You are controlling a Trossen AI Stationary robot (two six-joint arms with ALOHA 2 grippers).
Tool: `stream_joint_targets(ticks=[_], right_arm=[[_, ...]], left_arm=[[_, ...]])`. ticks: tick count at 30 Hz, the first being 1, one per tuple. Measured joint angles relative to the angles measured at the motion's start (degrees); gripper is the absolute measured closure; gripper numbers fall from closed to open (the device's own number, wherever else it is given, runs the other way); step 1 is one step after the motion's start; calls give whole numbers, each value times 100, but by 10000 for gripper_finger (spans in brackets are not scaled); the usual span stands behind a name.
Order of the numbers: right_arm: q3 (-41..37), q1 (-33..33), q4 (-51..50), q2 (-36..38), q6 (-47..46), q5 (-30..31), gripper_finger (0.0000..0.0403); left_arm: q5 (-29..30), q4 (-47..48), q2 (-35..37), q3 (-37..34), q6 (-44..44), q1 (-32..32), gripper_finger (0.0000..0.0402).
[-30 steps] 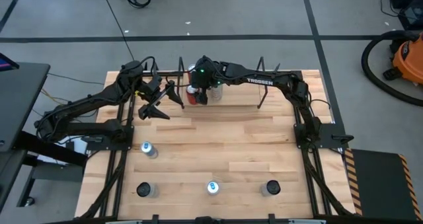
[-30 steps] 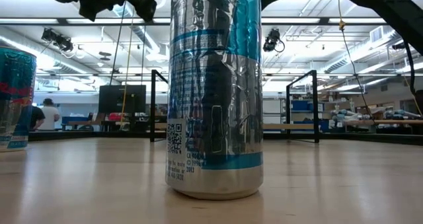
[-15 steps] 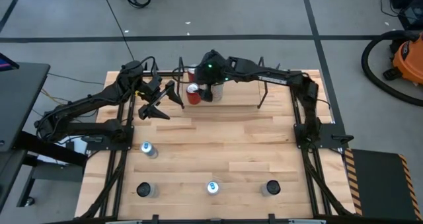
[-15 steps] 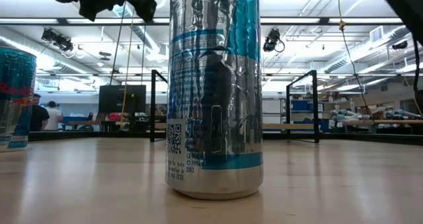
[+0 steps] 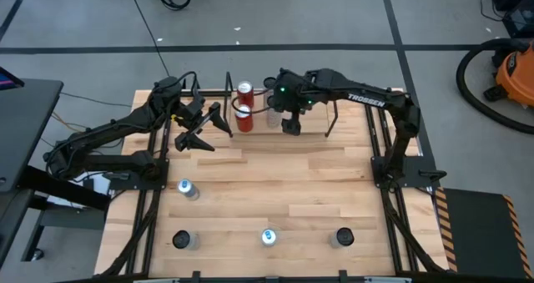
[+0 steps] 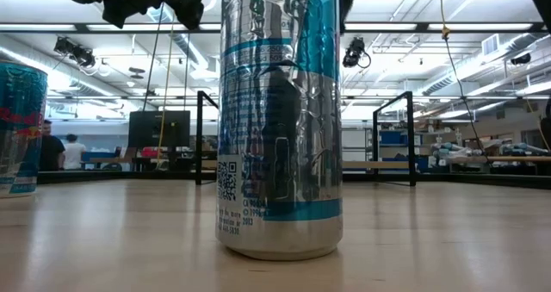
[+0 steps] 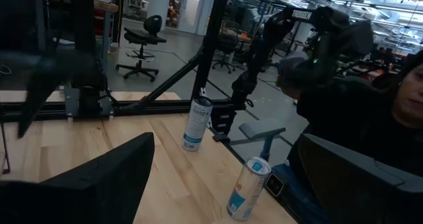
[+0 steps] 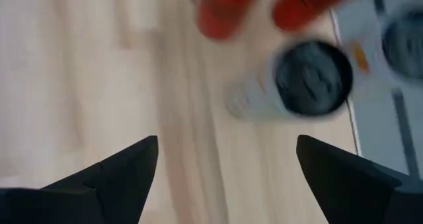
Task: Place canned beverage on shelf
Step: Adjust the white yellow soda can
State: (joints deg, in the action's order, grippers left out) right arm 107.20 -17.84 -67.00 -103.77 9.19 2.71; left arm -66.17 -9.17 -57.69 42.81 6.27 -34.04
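Right gripper (image 5: 291,126) is pulling away from the cans toward the right side vs a sec ago, when it was sitting over them; it's now hovering just right of the silver can (image 5: 273,116), fingers apart w/ nothing between them. Silver can is standing upright on the shelf (image 5: 350,123) board, next to two red cans (image 5: 244,93) at the shelf's left end, one behind the other. In right wrist view the silver can's dark top (image 8: 312,76) is showing blurred ahead of the spread fingers (image 8: 119,174), red cans beside it.

Left gripper (image 5: 203,126) is waiting near the shelf's left end, fingers wide apart, empty.

Four more cans are standing on the table's (image 5: 284,183) near part, one silver-blue can (image 6: 280,120) filling the low view.
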Motion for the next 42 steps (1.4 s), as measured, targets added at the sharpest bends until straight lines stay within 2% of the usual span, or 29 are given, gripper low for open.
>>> stream_joint_targets(ticks=[3,8,13,21,28,35,42], right_arm=[[-550,-109,189,0,-206,224,35],[-1519,-285,880,4,-522,228,42],[-1952,-437,1099,2,-883,377,64],[-2119,-570,1939,2,-1202,1103,115],[-2127,-641,2307,2,-1254,1089,144],[-2129,-675,2751,2,-1250,645,146],[-2129,-676,2736,2,-1167,698,147]], left_arm=[[0,15,-2,0,0,4,26],[0,18,-2,0,-1,17,26],[1,24,-4,0,-2,17,26],[55,24,-4,0,-2,13,26],[66,24,-4,0,-5,13,26],[66,24,-4,0,-3,13,26],[132,24,-4,0,-5,13,26]])
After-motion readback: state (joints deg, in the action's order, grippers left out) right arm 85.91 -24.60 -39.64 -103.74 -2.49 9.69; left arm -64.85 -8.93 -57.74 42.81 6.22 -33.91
